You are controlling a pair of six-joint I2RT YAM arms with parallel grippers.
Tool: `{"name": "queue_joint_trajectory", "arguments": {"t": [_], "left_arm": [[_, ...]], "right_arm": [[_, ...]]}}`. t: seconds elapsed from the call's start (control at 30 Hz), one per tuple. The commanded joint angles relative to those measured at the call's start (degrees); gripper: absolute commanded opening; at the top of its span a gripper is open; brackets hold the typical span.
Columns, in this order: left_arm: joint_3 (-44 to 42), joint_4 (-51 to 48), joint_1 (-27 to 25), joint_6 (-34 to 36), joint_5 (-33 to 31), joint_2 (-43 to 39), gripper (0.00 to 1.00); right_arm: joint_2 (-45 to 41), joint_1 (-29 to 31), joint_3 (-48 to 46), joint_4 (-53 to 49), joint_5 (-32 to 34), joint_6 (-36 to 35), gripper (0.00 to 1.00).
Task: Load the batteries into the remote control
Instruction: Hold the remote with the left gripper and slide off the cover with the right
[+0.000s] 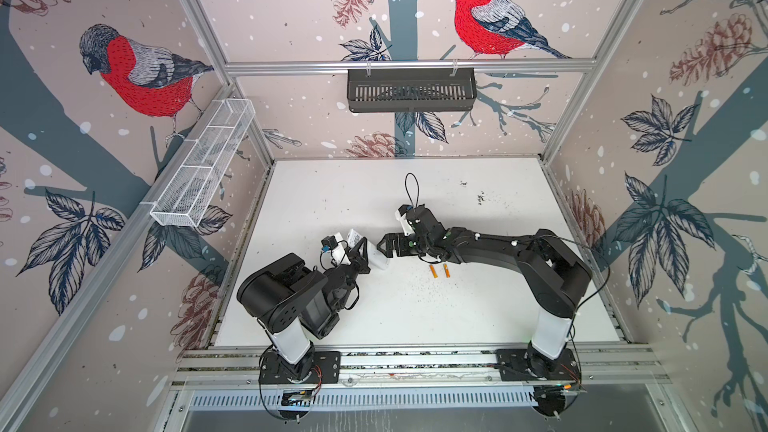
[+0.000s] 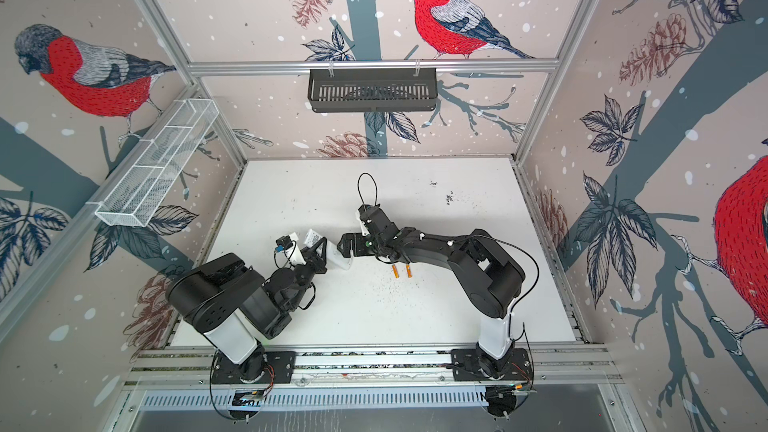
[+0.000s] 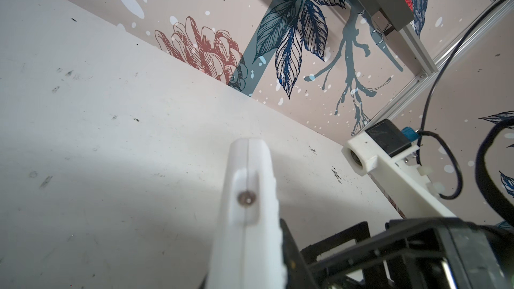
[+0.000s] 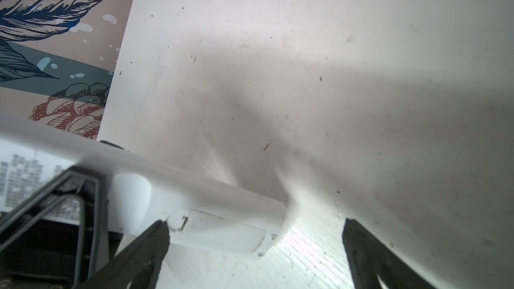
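**Setting.** Enclosure papered with bullfinches and pine cones. White table (image 1: pixel 332 201), scuffed and speckled.

**Item 1, remote control** (image 4: pixel 222 212). Left of centre, back showing, clamped in the left gripper (image 1: pixel 362 257), whose jaws are closed on its body. The battery cover (image 4: pixel 222 232) is in place and the bay is shut.

**Item 2, right gripper** (image 1: pixel 386 245). Jaws spread wide and holding nothing. In the right wrist view one fingertip (image 4: pixel 164 226) sits at the cover's latch end; the other stands well clear.

**Item 3, batteries** (image 1: pixel 433 272). Two, orange, lying side by side on the table. They are right of the remote and just near of the right forearm.

**Containers.** Black basket (image 1: pixel 411 89) on the far wall and white mesh basket (image 1: pixel 203 164) on the left wall. Nothing shows in either.

**Hazards, as judged.**
- A push on the latch may slip off smooth plastic, or twist the remote within its single clamp.
- If the cover pops free, it may drop.
- A low sweep of the right arm could set the batteries rolling.
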Motion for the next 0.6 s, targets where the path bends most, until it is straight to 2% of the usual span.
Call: {"name": "queue_joint_trajectory", "arguments": {"t": [0.0, 0.57], "left_arm": [[-0.9, 4.5, -0.2, 5.4, 1.1, 0.5, 0.0], [-0.9, 3.2, -0.2, 5.8, 1.0, -0.5, 0.0]], "right_arm": [[1.2, 0.4, 0.8, 1.7, -1.3, 0.6, 0.99], [5.8, 2.5, 3.1, -0.6, -1.3, 0.4, 0.99]]}}
